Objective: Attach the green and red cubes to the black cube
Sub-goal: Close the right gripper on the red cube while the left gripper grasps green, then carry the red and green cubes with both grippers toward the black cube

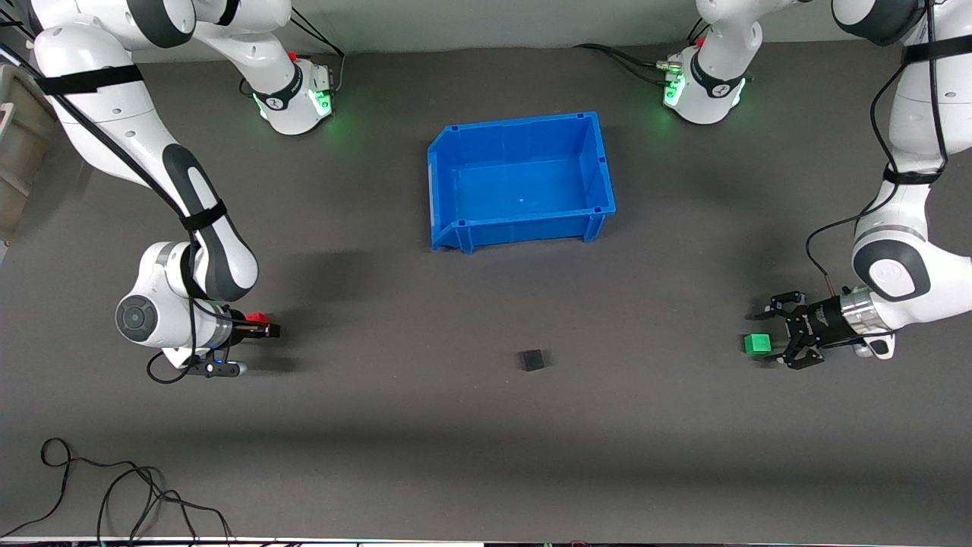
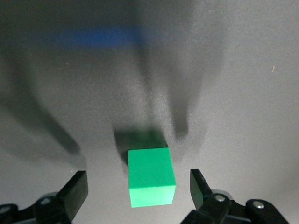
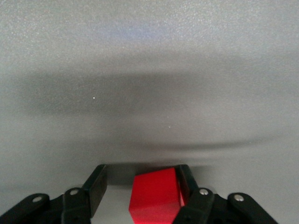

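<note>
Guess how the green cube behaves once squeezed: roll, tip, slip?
The green cube has flat faces and sharp edges, so it likely won't roll. Its matte surface probably grips. It sits untouched between the fingers of the open left pincer, so closing may nudge it sideways.

blue bin (image 1: 521, 181) – open-topped, upper middle of frame | loose black cables (image 1: 114, 490) – lower left corner | grey worktop (image 1: 425, 425) – carries both

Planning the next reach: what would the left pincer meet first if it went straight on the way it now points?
The green cube. The left pincer is open and low at the left arm's end of the table, and the cube sits between its fingers with gaps on both sides. Past it only bare table shows.
</note>
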